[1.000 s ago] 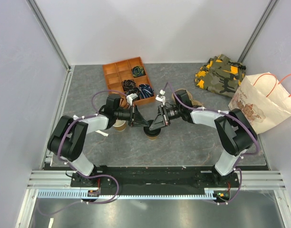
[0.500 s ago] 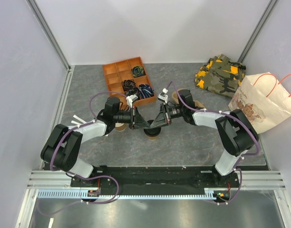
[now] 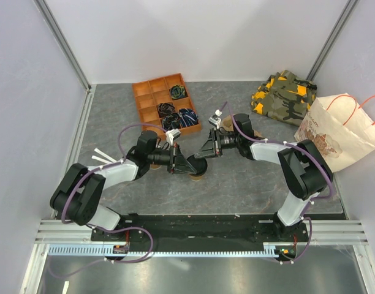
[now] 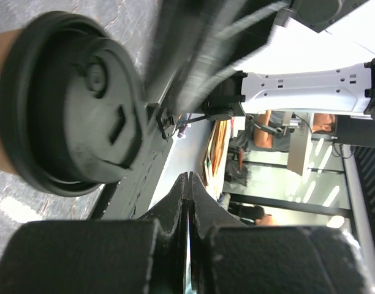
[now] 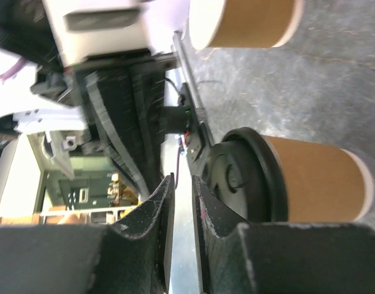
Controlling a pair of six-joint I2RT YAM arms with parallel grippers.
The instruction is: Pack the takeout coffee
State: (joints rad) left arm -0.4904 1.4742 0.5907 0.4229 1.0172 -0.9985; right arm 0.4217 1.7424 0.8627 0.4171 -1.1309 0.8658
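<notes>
Top external view is showing the takeout coffee point(image 3: 197, 173) standing upright on the table point(image 3: 249, 184), between both grippers. Left gripper point(image 4: 187, 187) is pressing its jaws together on nothing, just beside the lid. Right gripper point(image 5: 182, 181) is hovering near it, showing a narrow empty gap.

**Even top light; wrist cams soft and streaky**

Top view: bright, diffuse light from overhead. Only faint, short shadows lie under the arms on the grey tabletop point(image 3: 249, 187). The walls are nr washed out, there's no hard glare, and focus is sharp throughout.

Left wrist view: the left gripper point(image 4: 187, 179) is v. close, dark and out of focus. Streaky blur crosses the top centre. The takeout coffee point(image 4: 65, 110) lid is fairly crisp w/ a dull sheen. The bkgd at right is blown out white.

Right wrist view: the right gripper point(image 5: 182, 180) is soft. The upper left is smeared, w/ overexposed white patches. The cup sides are evenly lit.
</notes>
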